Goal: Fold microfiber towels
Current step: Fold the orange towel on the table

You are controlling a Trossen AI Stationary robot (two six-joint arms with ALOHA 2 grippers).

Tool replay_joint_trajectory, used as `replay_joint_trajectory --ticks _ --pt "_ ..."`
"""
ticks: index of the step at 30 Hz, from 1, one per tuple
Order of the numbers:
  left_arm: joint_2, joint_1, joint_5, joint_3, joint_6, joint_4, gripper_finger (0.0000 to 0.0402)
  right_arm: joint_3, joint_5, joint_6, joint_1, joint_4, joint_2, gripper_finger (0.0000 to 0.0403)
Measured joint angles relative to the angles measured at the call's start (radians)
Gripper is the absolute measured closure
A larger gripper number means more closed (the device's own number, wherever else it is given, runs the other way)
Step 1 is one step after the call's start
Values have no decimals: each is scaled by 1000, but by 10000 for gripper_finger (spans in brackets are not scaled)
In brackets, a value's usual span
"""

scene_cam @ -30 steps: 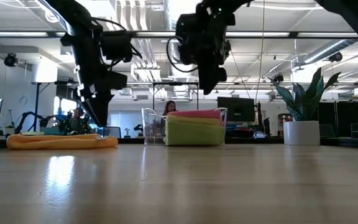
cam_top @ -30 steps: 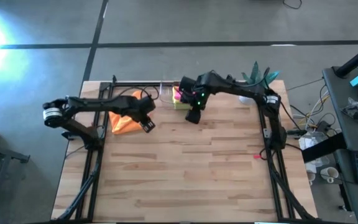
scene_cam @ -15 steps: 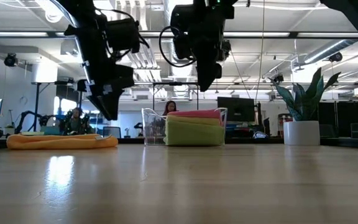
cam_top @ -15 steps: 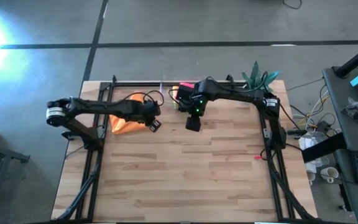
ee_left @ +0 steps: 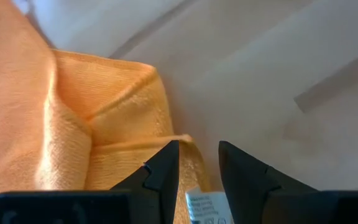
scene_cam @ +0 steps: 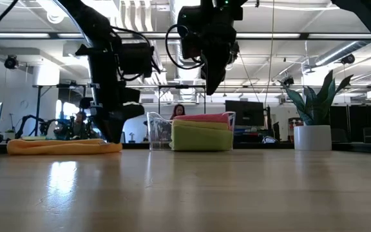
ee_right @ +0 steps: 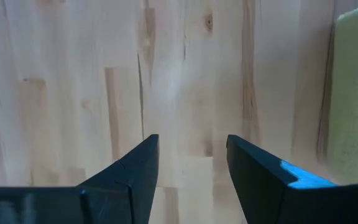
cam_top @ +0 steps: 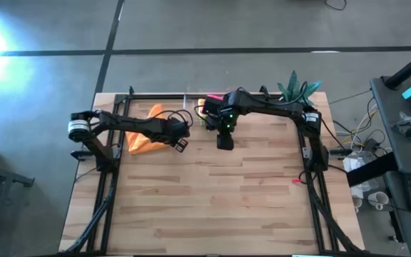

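An orange microfiber towel lies folded flat at the table's far left; in the low view this orange towel is a low strip. My left gripper is open, pointing steeply down over the towel's right edge, where a white label shows between the fingers. Pink and lime green towels lie stacked in a clear bin at the far middle. My right gripper hangs open, high above bare wood just in front of the bin. My left gripper stands with its open fingers on either side of the orange towel's right edge, coming from above at a slant. Whether the fingertips touch the cloth, I cannot tell.
A potted plant stands at the far right corner. The lime green towel's edge shows beside my right gripper. Bare wooden tabletop spreads over the middle and near half.
My left gripper has moved toward the table's right and down, to the orange towel's right edge, rolling its wrist on the way. My right gripper has rolled about its own axis and drifted a little toward the near edge. The towels have not moved.
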Motion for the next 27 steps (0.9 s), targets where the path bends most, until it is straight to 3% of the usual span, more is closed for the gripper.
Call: replay_joint_trajectory --ticks 21,27 --pt "57 -5 -80 -2 -33 -44 305 0 -1 -125 -18 0 2 225" --pt "39 -5 -48 0 -40 -94 346 0 -1 -129 -20 0 2 225"
